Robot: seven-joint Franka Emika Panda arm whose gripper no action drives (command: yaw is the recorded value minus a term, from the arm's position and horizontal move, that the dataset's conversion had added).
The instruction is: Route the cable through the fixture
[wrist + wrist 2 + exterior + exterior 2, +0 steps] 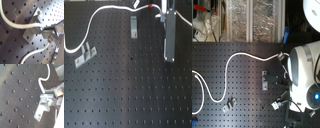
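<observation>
The white cable (95, 20) runs from the first exterior view's left edge up and across the back of the black board, with its red band (150, 6) near the far end. In the second exterior view the cable (227, 75) snakes from the left towards the arm. My gripper (165, 15) is at that far end, and in both wrist views the gripper (47, 30) (48, 97) is shut on the cable. A grey clip fixture (32, 31) (41, 110) lies just under the held cable (22, 25), which crosses over it.
Two grey metal clips stand on the perforated board: one in the middle back (134, 26), one at the left (85, 55). The white arm body (304, 75) fills the second exterior view's right. Clutter (242, 20) lies beyond the board.
</observation>
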